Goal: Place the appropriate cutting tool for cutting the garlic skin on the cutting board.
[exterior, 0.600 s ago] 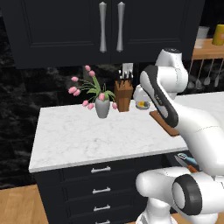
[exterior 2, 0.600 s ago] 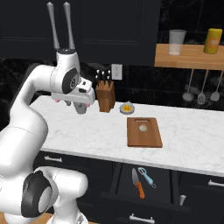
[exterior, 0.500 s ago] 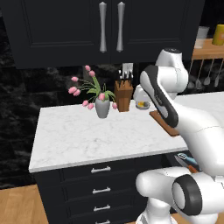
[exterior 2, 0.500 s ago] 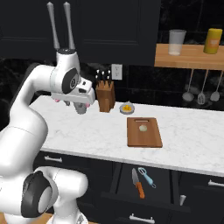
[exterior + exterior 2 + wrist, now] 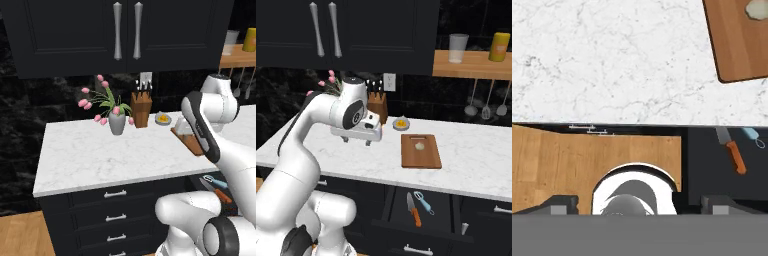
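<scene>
The cutting board point(image 5: 421, 152) lies flat on the white marble counter with the pale garlic point(image 5: 418, 146) on its far half. Below it, in an open drawer, the cutting tool point(image 5: 413, 209) lies with its reddish-orange handle towards the front. My gripper point(image 5: 356, 142) hangs open over the counter, left of the board, with nothing between its fingers. In the hand view the fingertips point(image 5: 560, 204) stand wide apart; the board point(image 5: 737, 45) and garlic point(image 5: 758, 7) are at the upper right and the cutting tool point(image 5: 732, 150) at the right. The arm hides part of the board point(image 5: 186, 142).
A teal-handled utensil point(image 5: 424, 201) lies beside the knife in the drawer. At the back stand a wooden knife block point(image 5: 377, 106), a small dish with an orange-yellow piece point(image 5: 401, 123) and a vase of pink tulips point(image 5: 116, 123). Ladles hang at the right wall.
The hand has come down and to the right, closer to the board. The jaws stay open and the things on the counter have not moved.
</scene>
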### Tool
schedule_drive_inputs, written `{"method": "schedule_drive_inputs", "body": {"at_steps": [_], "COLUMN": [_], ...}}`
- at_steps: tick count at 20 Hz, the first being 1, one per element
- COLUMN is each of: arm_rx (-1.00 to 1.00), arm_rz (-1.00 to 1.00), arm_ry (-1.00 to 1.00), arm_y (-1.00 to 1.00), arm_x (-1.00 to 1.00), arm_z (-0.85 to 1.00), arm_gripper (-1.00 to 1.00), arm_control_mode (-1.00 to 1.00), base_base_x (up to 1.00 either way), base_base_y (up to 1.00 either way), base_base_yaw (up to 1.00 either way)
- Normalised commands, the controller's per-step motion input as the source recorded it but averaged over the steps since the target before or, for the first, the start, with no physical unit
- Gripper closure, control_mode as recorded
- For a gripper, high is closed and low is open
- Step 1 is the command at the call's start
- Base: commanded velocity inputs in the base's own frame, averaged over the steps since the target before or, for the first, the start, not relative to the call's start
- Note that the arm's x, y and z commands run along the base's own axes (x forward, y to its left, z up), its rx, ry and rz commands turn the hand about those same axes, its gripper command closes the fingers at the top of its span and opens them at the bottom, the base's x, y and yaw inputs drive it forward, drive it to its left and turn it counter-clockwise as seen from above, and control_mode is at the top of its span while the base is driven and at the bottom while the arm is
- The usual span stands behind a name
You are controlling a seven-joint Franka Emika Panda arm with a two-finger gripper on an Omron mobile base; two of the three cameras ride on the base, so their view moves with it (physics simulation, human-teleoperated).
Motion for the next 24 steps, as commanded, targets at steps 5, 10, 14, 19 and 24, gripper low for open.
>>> {"method": "schedule_drive_inputs", "body": {"at_steps": [5,10,14,19,24], "arm_rx": [0.00,0.00,0.00,0.00,0.00], "arm_rz": [0.00,0.00,0.00,0.00,0.00], "arm_ry": [0.20,0.08,0.00,0.04,0.04], "arm_y": [-1.00,-0.98,-0.69,-0.60,-0.32], "arm_x": [-0.03,-0.05,-0.44,-0.35,-0.08], "arm_z": [-0.66,-0.56,-0.69,-0.59,-0.67], "arm_gripper": [-1.00,-1.00,-1.00,-1.00,-1.00], "arm_control_mode": [-1.00,-1.00,-1.00,-1.00,-1.00], "base_base_x": [0.00,0.00,0.00,0.00,0.00], "base_base_y": [0.00,0.00,0.00,0.00,0.00], "base_base_yaw": [0.00,0.00,0.00,0.00,0.00]}}
